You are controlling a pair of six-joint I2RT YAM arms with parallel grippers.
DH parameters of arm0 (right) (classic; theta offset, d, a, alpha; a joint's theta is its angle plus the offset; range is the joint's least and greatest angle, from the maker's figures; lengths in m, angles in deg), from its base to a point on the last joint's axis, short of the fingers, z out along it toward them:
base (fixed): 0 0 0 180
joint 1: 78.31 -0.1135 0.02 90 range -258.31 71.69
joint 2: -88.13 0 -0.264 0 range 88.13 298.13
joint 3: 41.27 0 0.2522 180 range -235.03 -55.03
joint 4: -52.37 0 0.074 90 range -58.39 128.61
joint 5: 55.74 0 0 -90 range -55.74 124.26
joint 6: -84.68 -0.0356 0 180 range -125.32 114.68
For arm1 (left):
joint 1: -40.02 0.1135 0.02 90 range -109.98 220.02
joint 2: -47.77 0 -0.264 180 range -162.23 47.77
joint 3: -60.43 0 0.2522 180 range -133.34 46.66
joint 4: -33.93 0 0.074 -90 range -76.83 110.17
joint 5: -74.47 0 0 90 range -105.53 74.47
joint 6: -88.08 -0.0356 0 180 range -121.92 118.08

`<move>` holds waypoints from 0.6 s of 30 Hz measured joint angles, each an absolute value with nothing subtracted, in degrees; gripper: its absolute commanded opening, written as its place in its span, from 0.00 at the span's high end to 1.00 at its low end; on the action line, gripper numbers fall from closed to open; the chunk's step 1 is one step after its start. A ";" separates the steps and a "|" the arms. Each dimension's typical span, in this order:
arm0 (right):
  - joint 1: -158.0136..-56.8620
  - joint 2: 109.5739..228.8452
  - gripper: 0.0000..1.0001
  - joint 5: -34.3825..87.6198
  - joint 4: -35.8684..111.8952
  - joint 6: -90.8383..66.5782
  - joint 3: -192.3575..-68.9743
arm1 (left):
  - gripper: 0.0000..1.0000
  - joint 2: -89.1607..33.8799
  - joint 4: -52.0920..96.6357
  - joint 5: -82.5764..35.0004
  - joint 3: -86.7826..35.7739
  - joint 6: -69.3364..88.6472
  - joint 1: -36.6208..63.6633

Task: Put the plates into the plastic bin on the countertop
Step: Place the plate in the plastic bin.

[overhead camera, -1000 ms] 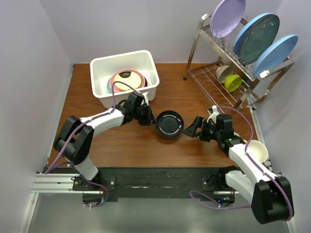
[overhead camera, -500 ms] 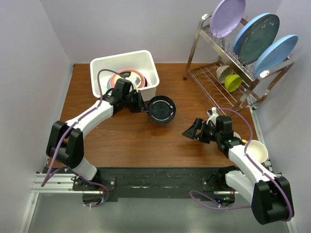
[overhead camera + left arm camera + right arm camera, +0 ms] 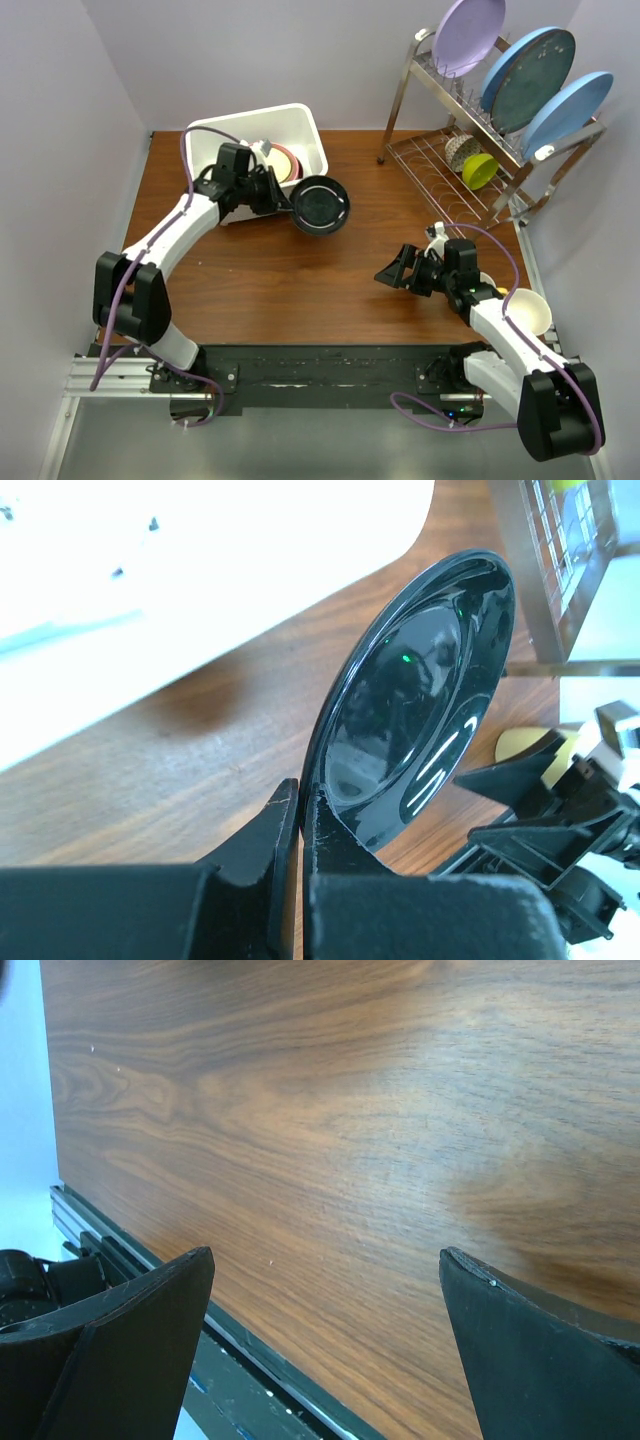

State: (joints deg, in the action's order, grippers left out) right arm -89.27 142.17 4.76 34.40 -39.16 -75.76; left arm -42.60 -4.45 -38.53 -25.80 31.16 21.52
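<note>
My left gripper is shut on the rim of a glossy black plate and holds it face up, somewhat tilted, above the countertop, just right of the white plastic bin. In the left wrist view the fingers pinch the plate's lower rim, with the bin's wall behind. A pink plate lies in the bin, mostly hidden by my left arm. My right gripper is open and empty over bare wood.
A chrome wire rack stands at the back right with an upright lilac plate, two blue plates and a yellow cup. A cream bowl sits by my right forearm. Walls close in on the left and back.
My left arm has carried the black plate from mid-table up and left to the bin's right side, keeping it face up. My right gripper has stayed almost still.
</note>
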 measured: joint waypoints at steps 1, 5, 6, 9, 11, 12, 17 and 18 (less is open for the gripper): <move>-89.27 142.17 0.01 4.74 34.40 -39.16 -75.74 | 1.00 -42.60 -4.83 -38.71 -26.30 31.03 22.04; -89.27 142.24 0.01 4.70 34.45 -39.16 -75.48 | 1.00 -42.62 -5.85 -39.91 -29.06 29.89 24.84; -89.27 142.30 0.01 4.70 34.45 -39.16 -75.46 | 1.00 -42.67 -6.20 -40.21 -29.82 29.76 25.58; -89.27 142.63 0.01 4.70 34.47 -39.16 -75.37 | 1.00 -43.06 -6.90 -41.46 -32.16 29.25 28.12; -89.27 142.87 0.01 4.70 34.51 -39.16 -75.35 | 1.00 -43.52 -7.21 -42.36 -33.50 28.86 29.80; -89.27 143.00 0.01 4.70 34.55 -39.16 -75.33 | 1.00 -43.80 -7.43 -42.62 -34.11 28.73 30.59; -89.27 143.26 0.01 4.70 34.73 -39.16 -75.26 | 1.00 -45.81 -8.13 -44.54 -36.82 28.42 34.13; -89.27 143.26 0.01 4.70 34.77 -39.16 -75.26 | 1.00 -46.27 -8.13 -45.11 -37.15 28.42 34.92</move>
State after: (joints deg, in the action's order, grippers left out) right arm -89.27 143.26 4.70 34.77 -39.16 -75.26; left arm -46.27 -8.13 -45.11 -37.15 28.42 34.92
